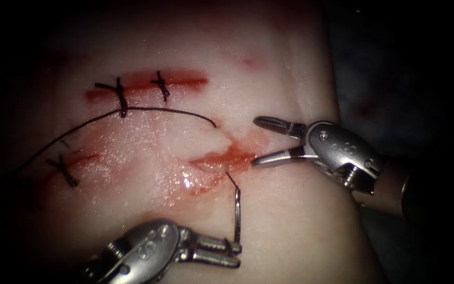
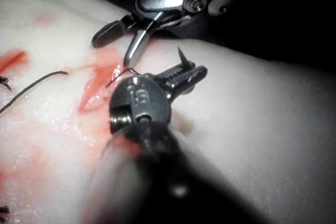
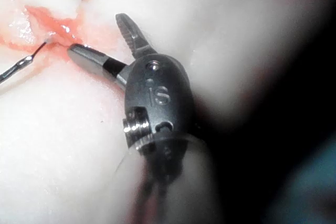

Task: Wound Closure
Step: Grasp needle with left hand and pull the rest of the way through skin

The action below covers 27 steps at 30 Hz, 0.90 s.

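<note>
Three stitches (image 1: 120,96) tied; cut (image 1: 222,158) unclosed at its right end, where left tool (image 1: 231,251) clamps needle (image 1: 236,210), its thread in tissue (image 1: 290,221); right tool (image 1: 261,141) gapes empty beside.

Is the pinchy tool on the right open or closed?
Open. The right tool has its two jaws spread wide beside the cut, holding nothing.

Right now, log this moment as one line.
left tool: shut on needle | needle: other end at cut | right tool: open, holds nothing, at cut's right end | thread: across tissue
</note>
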Each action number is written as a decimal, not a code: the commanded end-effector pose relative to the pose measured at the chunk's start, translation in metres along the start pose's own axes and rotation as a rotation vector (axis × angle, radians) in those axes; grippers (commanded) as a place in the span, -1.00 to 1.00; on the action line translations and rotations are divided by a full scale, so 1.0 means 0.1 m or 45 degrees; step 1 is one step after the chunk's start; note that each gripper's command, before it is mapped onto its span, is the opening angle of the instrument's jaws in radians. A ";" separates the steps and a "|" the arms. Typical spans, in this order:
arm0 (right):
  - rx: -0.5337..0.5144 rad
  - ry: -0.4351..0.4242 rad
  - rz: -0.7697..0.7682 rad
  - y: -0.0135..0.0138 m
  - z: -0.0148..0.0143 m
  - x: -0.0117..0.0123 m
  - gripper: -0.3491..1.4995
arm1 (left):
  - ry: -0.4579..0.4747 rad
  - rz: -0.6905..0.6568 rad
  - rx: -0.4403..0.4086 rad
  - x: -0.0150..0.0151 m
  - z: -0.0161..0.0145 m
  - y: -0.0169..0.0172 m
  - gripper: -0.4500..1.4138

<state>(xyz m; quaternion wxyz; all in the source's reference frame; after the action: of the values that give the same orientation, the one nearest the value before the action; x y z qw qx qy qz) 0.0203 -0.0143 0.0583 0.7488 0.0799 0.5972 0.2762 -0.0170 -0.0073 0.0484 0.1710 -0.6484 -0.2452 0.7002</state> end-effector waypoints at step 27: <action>0.041 0.003 0.191 -0.014 -0.006 -0.007 -0.42 | -0.131 0.797 0.470 0.110 -0.041 -0.043 -1.00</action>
<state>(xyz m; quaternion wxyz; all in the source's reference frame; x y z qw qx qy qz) 0.0194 -0.0160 0.0575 0.7239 0.1393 0.5929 0.3240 -0.0138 0.0025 0.0412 0.0471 -0.6111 0.0925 0.7847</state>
